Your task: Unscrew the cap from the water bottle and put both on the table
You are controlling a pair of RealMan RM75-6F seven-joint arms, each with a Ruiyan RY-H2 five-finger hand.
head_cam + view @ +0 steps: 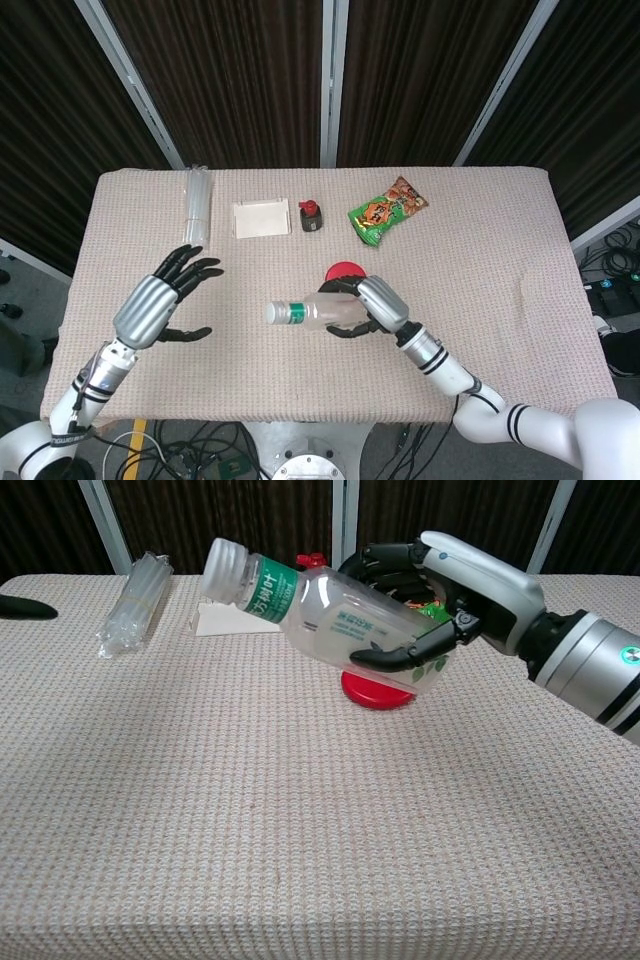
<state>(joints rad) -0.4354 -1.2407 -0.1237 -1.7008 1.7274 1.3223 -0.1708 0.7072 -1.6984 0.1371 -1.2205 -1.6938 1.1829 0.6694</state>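
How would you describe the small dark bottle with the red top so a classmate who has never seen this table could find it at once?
Look along the far edge of the table, near its middle. Between the flat white tray and the green snack bag stands the small dark bottle. Its red pump top and dark body set it apart from its neighbours.

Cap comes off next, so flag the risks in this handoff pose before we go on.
The right hand holds the water bottle tilted in mid-air by its base end only; twisting the cap could spin or slip it. The open left hand is apart from the cap and may knock it on approach.
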